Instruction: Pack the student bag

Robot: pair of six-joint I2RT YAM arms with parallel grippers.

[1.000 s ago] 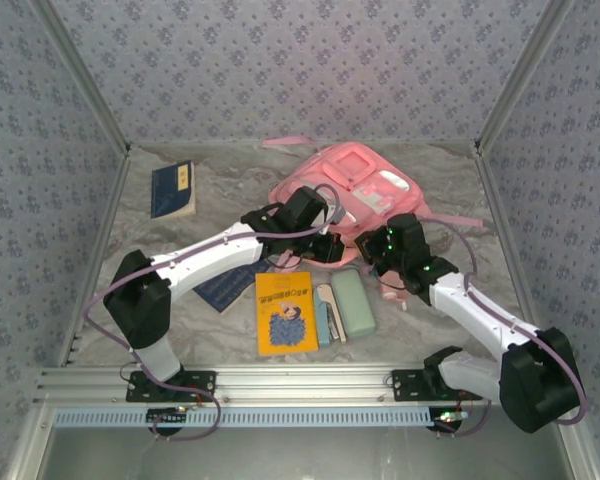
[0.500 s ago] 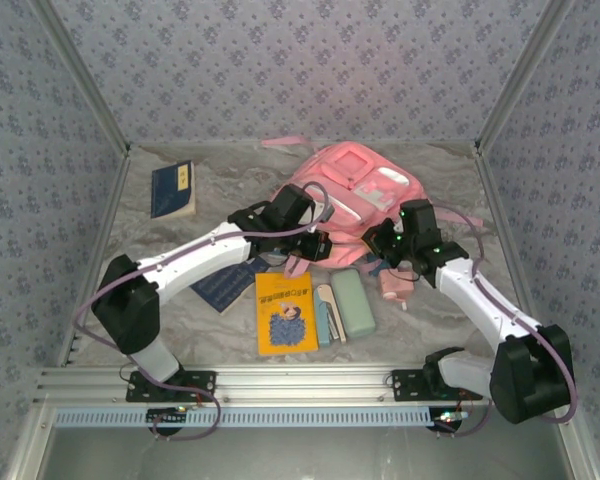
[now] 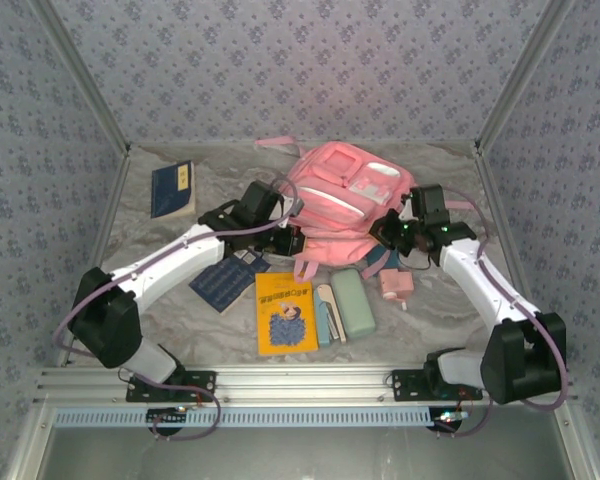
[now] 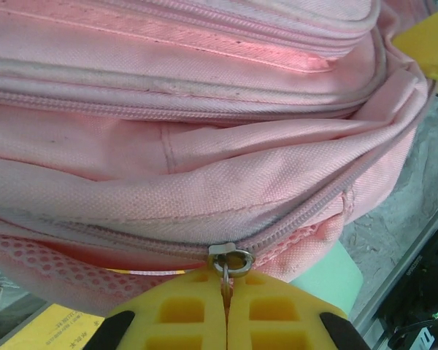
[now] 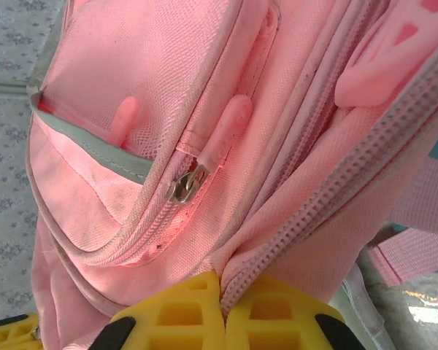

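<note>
Student bag [image 3: 342,195] pulled wider; long axis left-right, front up.

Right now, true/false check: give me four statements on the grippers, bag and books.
1. The left gripper is shut on a metal zipper pull of the student bag. True.
2. The right gripper hangs open above the bag. False: it is shut on the bag's fabric along a zipper line.
3. The yellow book is inside the bag. False: it lies on the table in front of the bag.
4. The blue book lies apart from the bag, far left. True.
</note>
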